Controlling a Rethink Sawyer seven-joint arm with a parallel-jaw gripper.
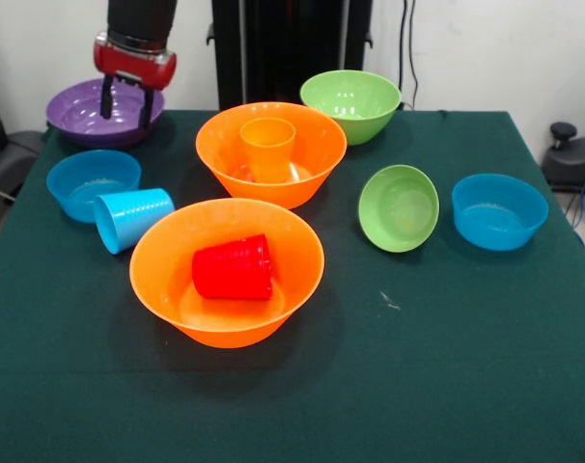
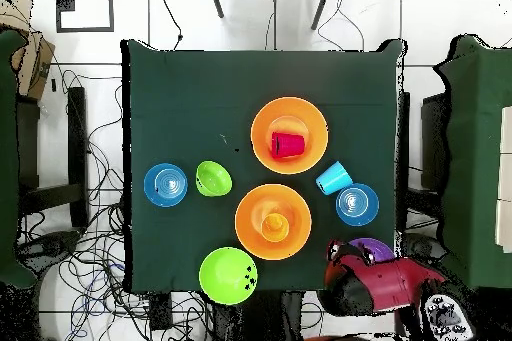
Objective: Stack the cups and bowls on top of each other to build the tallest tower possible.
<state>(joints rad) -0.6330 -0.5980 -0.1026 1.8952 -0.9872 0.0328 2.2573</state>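
- The hand (image 1: 125,99) hangs over the purple bowl (image 1: 80,114) at the desk's far corner in the front view; its two dark fingers (image 1: 107,97) stand apart astride the bowl's rim, with nothing clamped between them. From overhead the arm covers most of this bowl, so I cannot tell whether a fingertip touches the plastic.
- The purple bowl looks like thin, glossy, rigid plastic: probably light, likely to slide on the desk (image 1: 466,367) if nudged, and slippery on its curved wall. The rim seems the sensible place to pinch, one finger inside and one outside.
- Just beside it toward the camera sits a small blue bowl (image 1: 92,181), upright, and touching or nearly touching that lies the light blue cup (image 1: 131,218), on its side, mouth toward the camera.
- Next outward, a large orange bowl (image 1: 270,151) holds the orange cup (image 1: 268,147) standing in its middle. That looks like the only tower start so far.
- The nearer large orange bowl (image 1: 225,273) holds the red cup (image 1: 233,268), lying on its side. A toppled tumbler may roll, so a grip across its body seems safest.
- Farther off: the large green bowl (image 1: 351,102) upright, the small green bowl (image 1: 399,207) tilted on its edge, and a second small blue bowl (image 1: 499,210).
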